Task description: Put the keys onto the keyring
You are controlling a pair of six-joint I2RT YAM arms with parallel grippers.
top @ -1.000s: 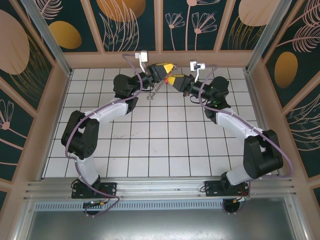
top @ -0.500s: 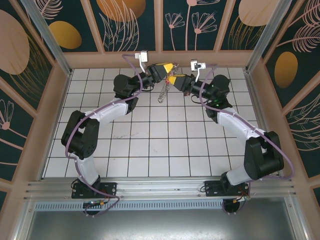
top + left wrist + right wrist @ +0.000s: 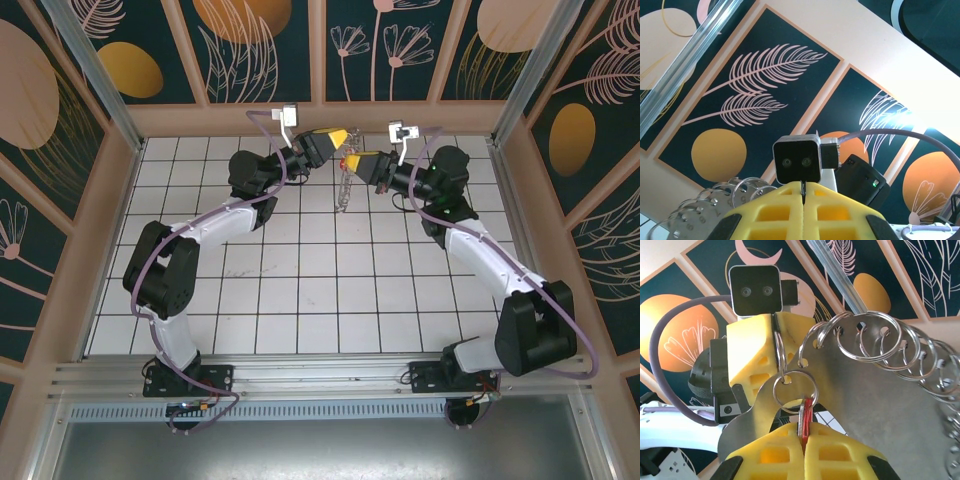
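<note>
My right gripper (image 3: 803,432) is shut on a red-headed key (image 3: 807,416) with a silver key beside it. Both hang on a small keyring (image 3: 794,390). That ring passes through a hole in a metal plate (image 3: 880,405) carrying several more rings (image 3: 867,335). My left gripper (image 3: 803,189) is shut on a thin ring edge. From the right wrist, its yellow fingers (image 3: 752,355) pinch a ring (image 3: 779,347) threaded through the same plate. From above, the left gripper (image 3: 342,133) and right gripper (image 3: 349,160) meet tip to tip near the back wall. The plate (image 3: 345,188) dangles below them.
The white tiled table (image 3: 300,280) lies below, well under the raised grippers. The patterned back wall (image 3: 380,50) stands close behind them, with metal frame posts (image 3: 90,60) at the corners. The right wrist camera (image 3: 796,161) sits right in front of the left fingertips.
Only the right gripper has shifted a little right, the two still joined. The plate with its rings has swung from the left side to hang straight down.
</note>
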